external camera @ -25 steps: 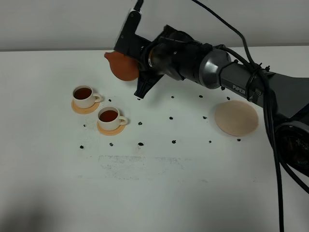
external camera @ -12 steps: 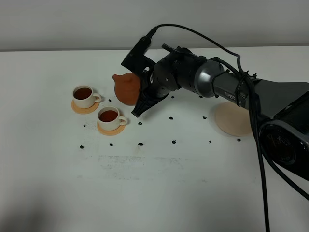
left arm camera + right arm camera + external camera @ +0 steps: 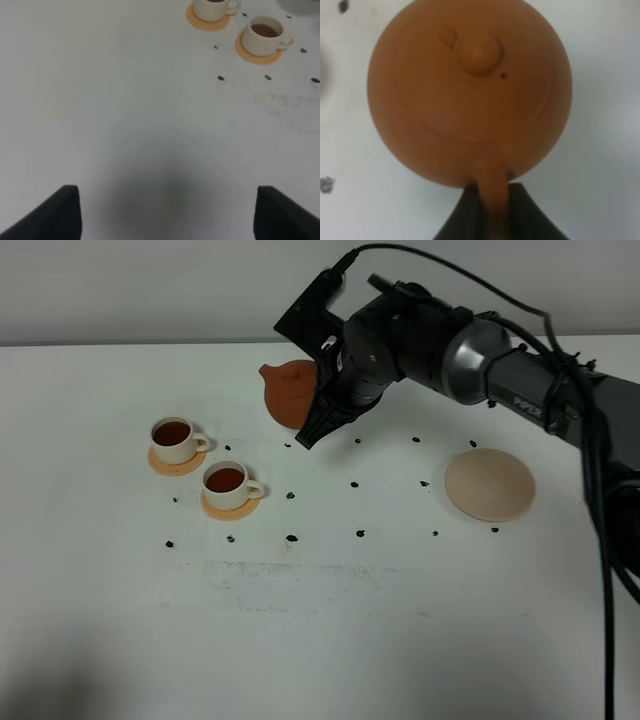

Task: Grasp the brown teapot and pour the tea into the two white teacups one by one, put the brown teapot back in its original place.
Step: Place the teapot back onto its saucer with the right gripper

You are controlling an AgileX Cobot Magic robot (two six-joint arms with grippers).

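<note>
Both cups (image 3: pixel 175 438) (image 3: pixel 229 482) hold tea. Right gripper (image 3: pixel 322 418), clenched on the teapot (image 3: pixel 291 393) handle, has swung the pot away from them, airborne, toward the saucer (image 3: pixel 489 484); return pending. Left gripper (image 3: pixel 165 212) stands released, idle.

Brown teapot (image 3: pixel 292 393) aloft; teacups (image 3: pixel 176 438) (image 3: pixel 229 484) full.

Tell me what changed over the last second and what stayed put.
The right gripper, shut on the brown teapot by its handle, carried it away from the two white teacups, rightward toward the cream saucer. Nothing was let go. Both cups, full of tea on their orange coasters, and the saucer stayed where they were.
</note>
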